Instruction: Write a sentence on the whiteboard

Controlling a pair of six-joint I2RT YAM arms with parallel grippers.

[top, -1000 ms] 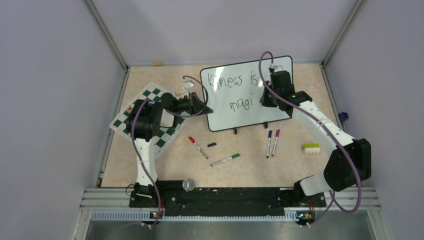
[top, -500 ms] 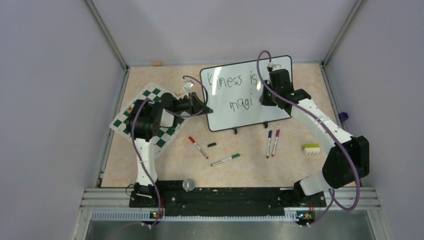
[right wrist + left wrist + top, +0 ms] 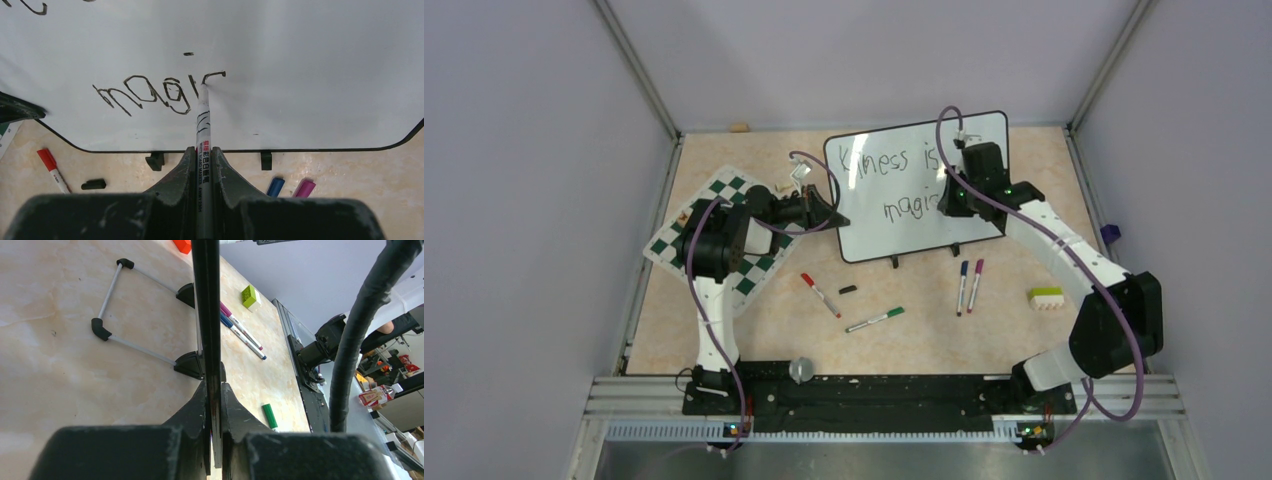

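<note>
Seen from above, loses the ends of both lines of the sentence (image 3: 889, 160) behind the right gripper (image 3: 947, 204). Too small there to read with certainty.

In the right wrist view, crops the whiteboard (image 3: 310, 60) on 3 sides, with only stroke ends of the upper line showing. Buries the black marker (image 3: 202, 125) lower barrel between the fingers. Shows just the caps of the blue marker (image 3: 275, 186) and magenta marker (image 3: 304, 188).

From the left wrist, presents the whiteboard edge-on, face unseen. Cuts an orange object (image 3: 183, 245) at the top, half-hides the green marker (image 3: 270, 416), blurs the clutter far right.
</note>
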